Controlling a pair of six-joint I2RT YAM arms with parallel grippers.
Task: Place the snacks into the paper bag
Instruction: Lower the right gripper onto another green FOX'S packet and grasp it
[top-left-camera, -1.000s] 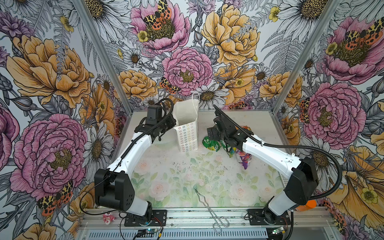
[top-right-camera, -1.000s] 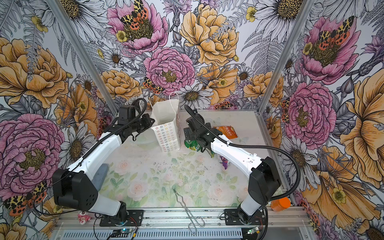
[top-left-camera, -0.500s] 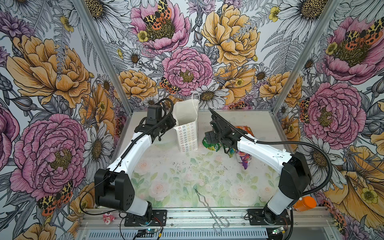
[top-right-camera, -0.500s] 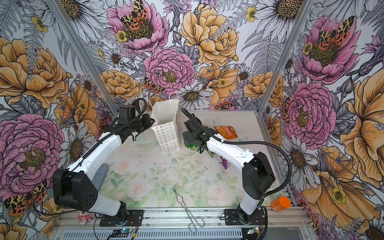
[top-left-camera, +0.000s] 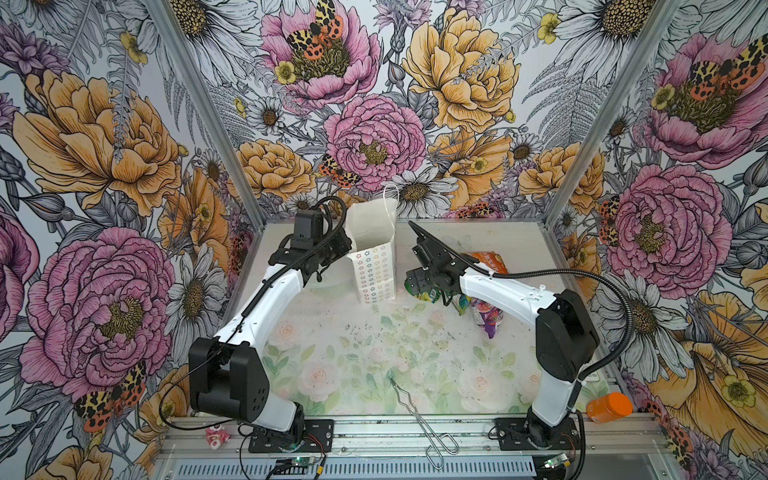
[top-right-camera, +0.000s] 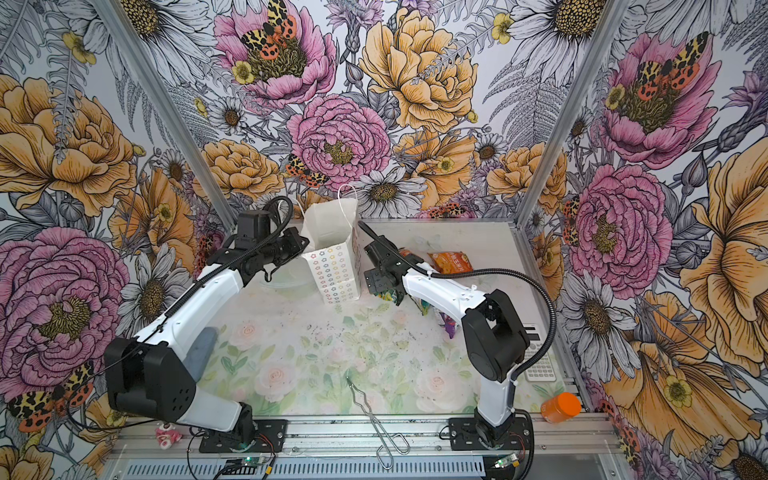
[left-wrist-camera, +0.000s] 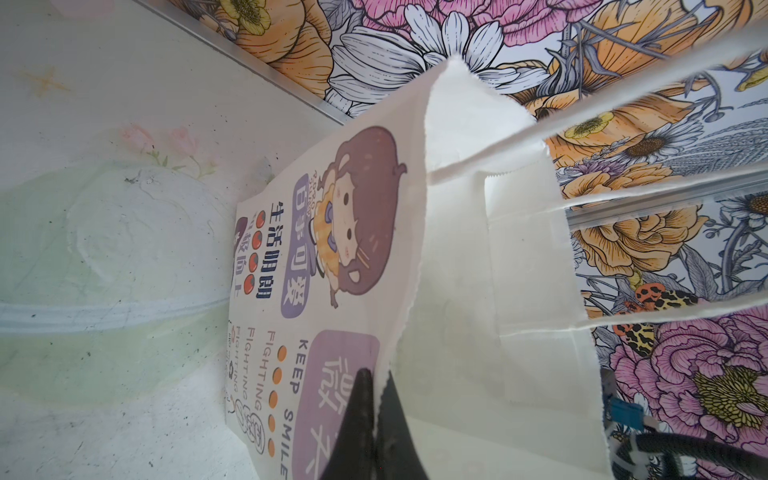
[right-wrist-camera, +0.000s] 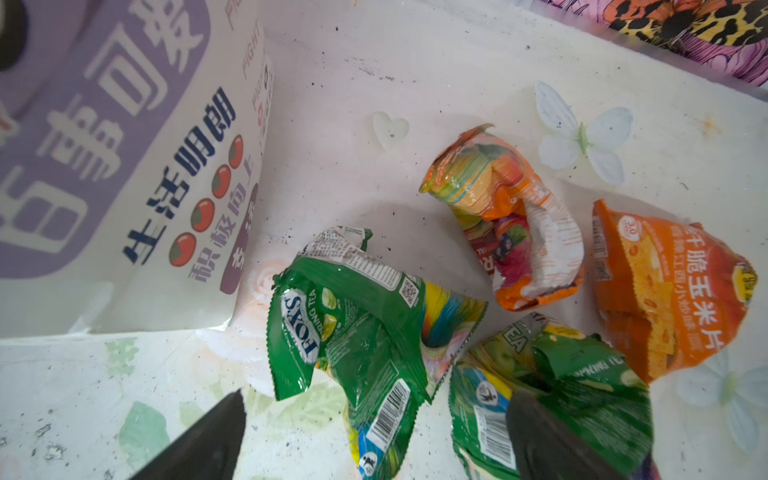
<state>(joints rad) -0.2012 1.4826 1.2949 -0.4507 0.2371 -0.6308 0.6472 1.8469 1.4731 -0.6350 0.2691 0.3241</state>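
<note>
White paper bag (left-wrist-camera: 457, 257) clamped at its rim by the left tool (left-wrist-camera: 376, 399), right tool (right-wrist-camera: 376, 397) gaping wide over a green packet (right-wrist-camera: 353, 332), lower centre.

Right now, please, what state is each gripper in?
Left gripper: closed on the bag rim.
Right gripper: open over a green packet, holding nothing.

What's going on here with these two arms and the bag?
The left arm's fingers are pinched shut on the rim of the white paper bag, steadying it upright. The right arm's fingers are spread wide over a green Fox's packet, one of several snacks lying beside the bag. Nothing is picked up yet.
</note>
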